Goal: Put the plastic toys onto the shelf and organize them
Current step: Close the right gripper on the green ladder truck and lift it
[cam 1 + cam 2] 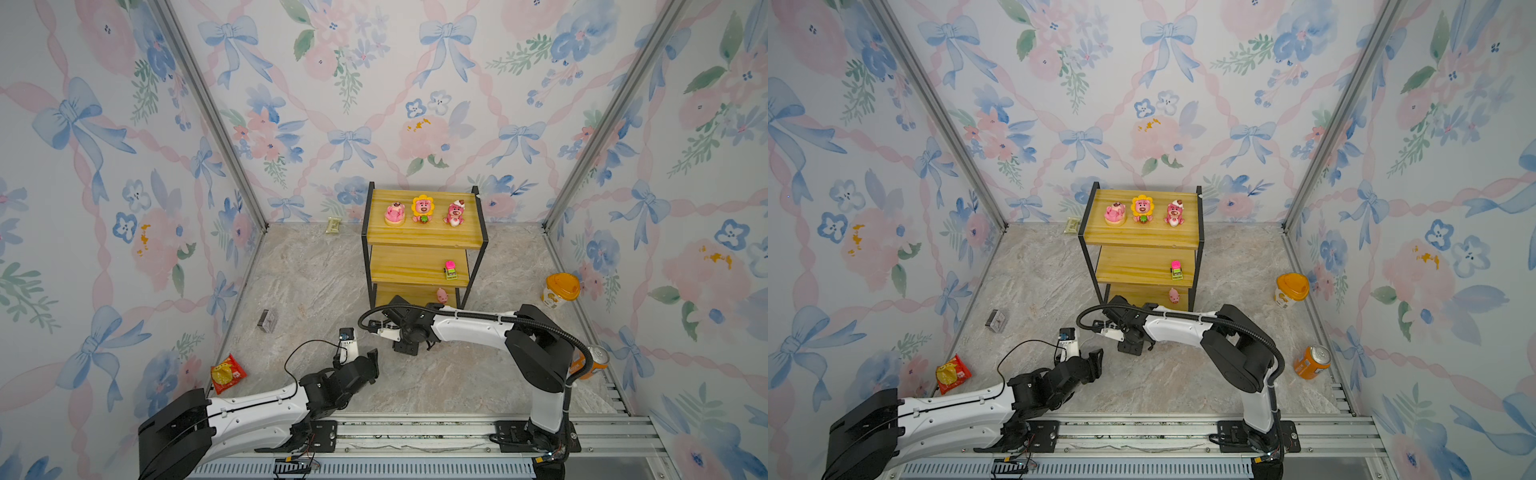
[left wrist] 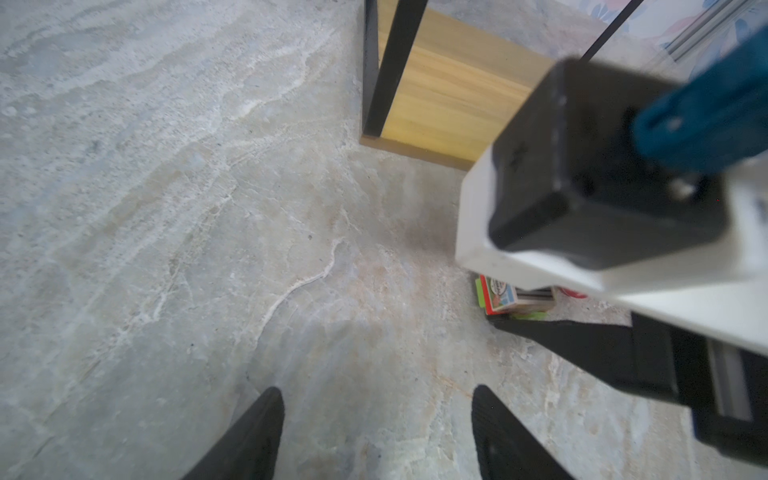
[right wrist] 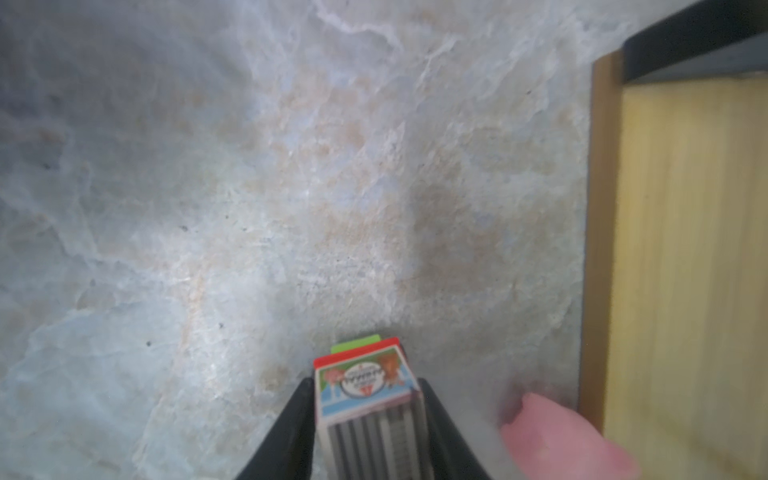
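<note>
The shelf [image 1: 424, 239] [image 1: 1144, 237] stands at the back middle in both top views. Three pink bears [image 1: 423, 209] sit in a row on its top board. A pink-green car [image 1: 450, 270] rests on the middle board and a pink pig [image 1: 441, 296] on the bottom one. My right gripper [image 3: 365, 380] is shut on the red-green car [image 3: 365, 395] just above the floor, in front of the shelf's bottom board [image 3: 673, 266]. A blurred pink toy [image 3: 561, 436] lies beside that car. My left gripper [image 2: 378, 415] hangs open over bare floor, to the left of the right gripper [image 1: 405, 347].
A yellow-lidded cup [image 1: 561, 289] and an orange can [image 1: 1312, 362] stand by the right wall. A red snack packet [image 1: 226, 372] and a small grey box [image 1: 267, 321] lie near the left wall. A pale packet [image 1: 333, 225] lies at the back, left of the shelf.
</note>
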